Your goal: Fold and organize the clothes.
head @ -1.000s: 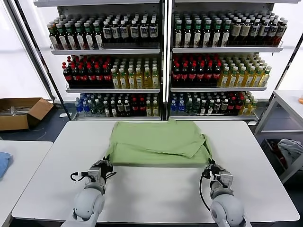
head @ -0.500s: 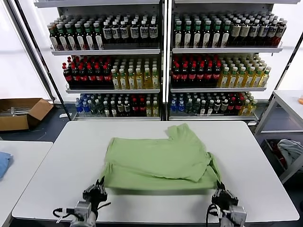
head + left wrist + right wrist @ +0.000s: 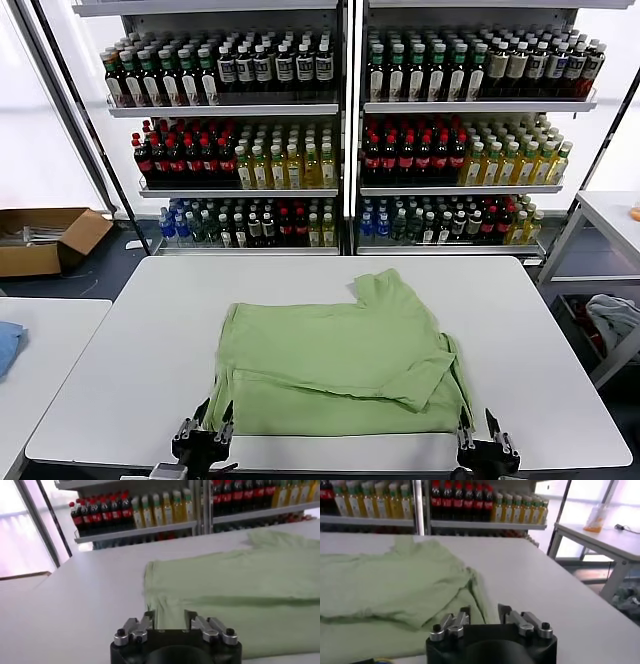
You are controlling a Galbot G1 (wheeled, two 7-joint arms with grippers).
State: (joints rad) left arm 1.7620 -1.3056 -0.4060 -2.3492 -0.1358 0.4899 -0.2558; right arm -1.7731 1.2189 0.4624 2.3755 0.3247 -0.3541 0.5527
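Left gripper (image 3: 207, 420) and right gripper (image 3: 484, 433) gape empty at the polo shirt's (image 3: 340, 350) near hem.

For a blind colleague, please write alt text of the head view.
A light green shirt lies partly folded, back up, on a white table. At the near edge, the left gripper and right gripper stand open, apart from its hem corners. Shelves of bottles stand behind.
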